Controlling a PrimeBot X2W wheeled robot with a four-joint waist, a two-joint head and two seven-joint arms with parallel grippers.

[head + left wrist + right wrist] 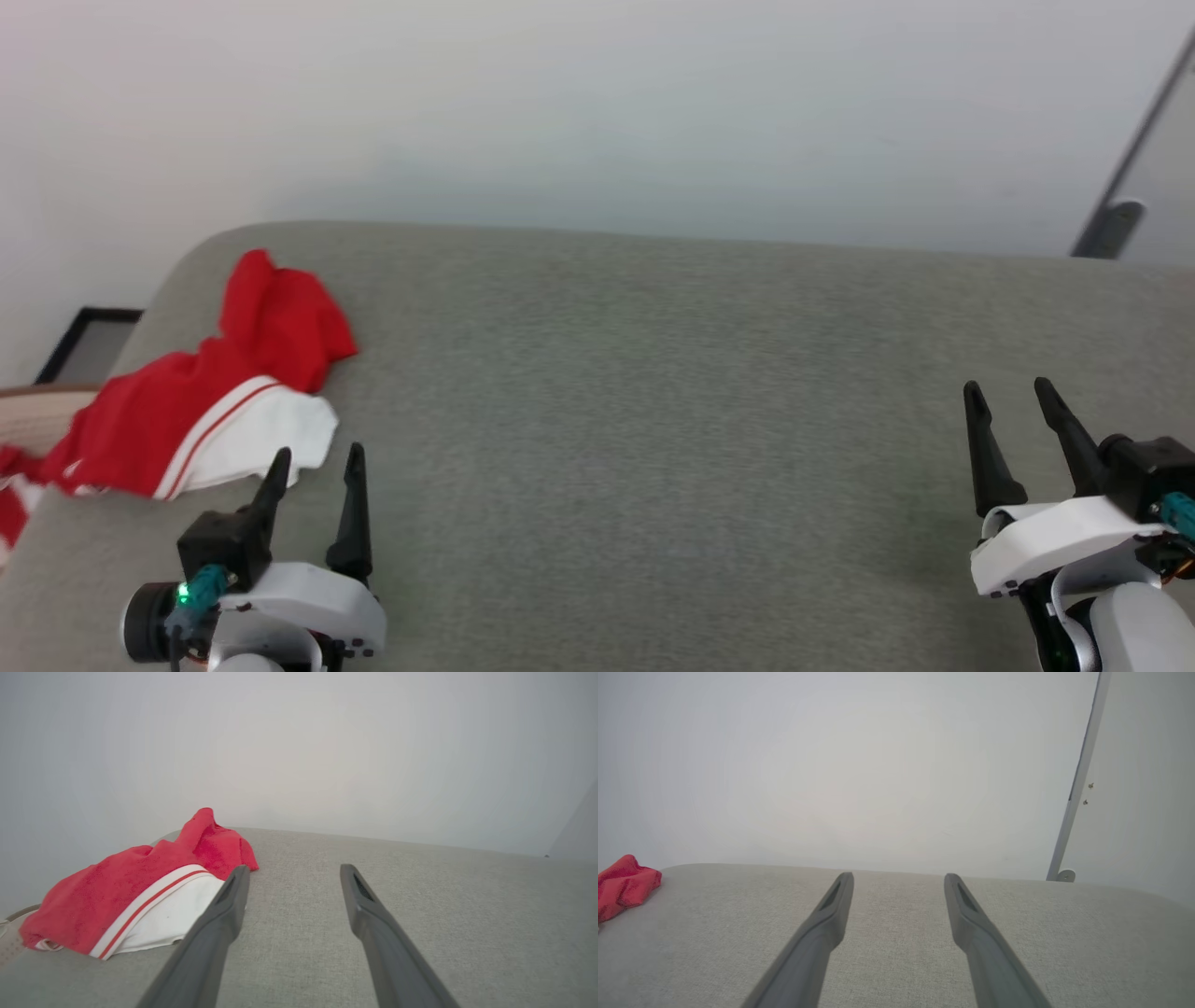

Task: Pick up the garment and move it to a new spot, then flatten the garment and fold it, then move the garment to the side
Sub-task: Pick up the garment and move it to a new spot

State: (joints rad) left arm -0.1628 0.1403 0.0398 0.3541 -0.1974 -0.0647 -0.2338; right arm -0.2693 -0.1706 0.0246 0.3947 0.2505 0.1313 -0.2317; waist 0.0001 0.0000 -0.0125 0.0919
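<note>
The garment (196,397) is a red T-shirt with a white sleeve and red-striped trim, lying crumpled at the far left of the grey fabric surface (653,420), partly hanging over its left edge. In the left wrist view the garment (135,891) sits just left of my fingers. My left gripper (317,457) stands open right beside the white sleeve, holding nothing. Far to the right, my right gripper (1008,390) is open and empty. In the right wrist view the garment (623,886) shows as a red bunch at the left edge, well away from the right gripper (899,877).
A pale wall (597,112) rises behind the grey surface. A dark-framed panel (89,341) and a tan rim (37,415) lie beyond the left edge. A grey door frame with a stopper (1116,224) stands at the back right.
</note>
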